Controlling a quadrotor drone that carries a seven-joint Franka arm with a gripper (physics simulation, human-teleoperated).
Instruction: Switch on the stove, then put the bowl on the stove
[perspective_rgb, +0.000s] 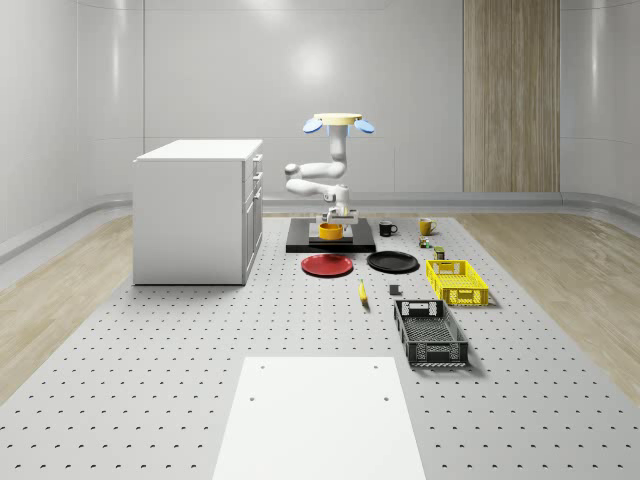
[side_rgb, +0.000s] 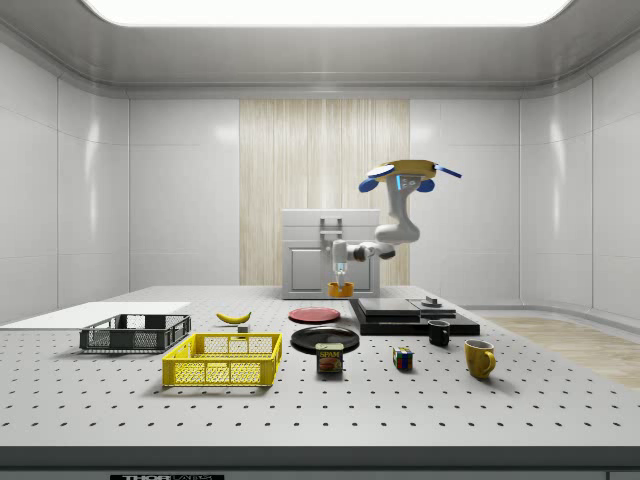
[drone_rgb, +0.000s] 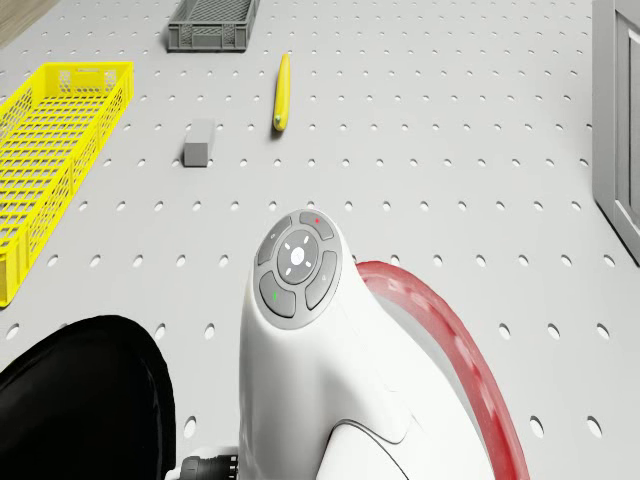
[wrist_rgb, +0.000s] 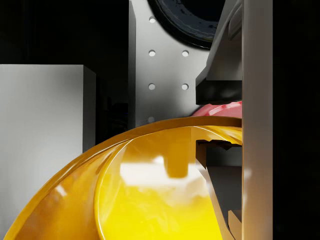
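Hovering above the far edge of the stove (perspective_rgb: 300, 244), the drone (perspective_rgb: 338, 123) hangs its arm down toward the perforated surface (perspective_rgb: 150, 340). The white cabinet (perspective_rgb: 195, 210) stands at the whole-scene view's left of the stove. The red plate (perspective_rgb: 327, 265) and black plate (perspective_rgb: 392, 262) lie just in front of it. The pincer (perspective_rgb: 331, 222) is closed on the rim of the yellow bowl (perspective_rgb: 331, 232), one finger (wrist_rgb: 220, 165) inside the rim, and the bowl hangs in the air just in front of the stove.

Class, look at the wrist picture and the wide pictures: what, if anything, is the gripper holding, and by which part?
The gripper holds the orange bowl by its rim, one finger inside the wall, just in front of the black stove.
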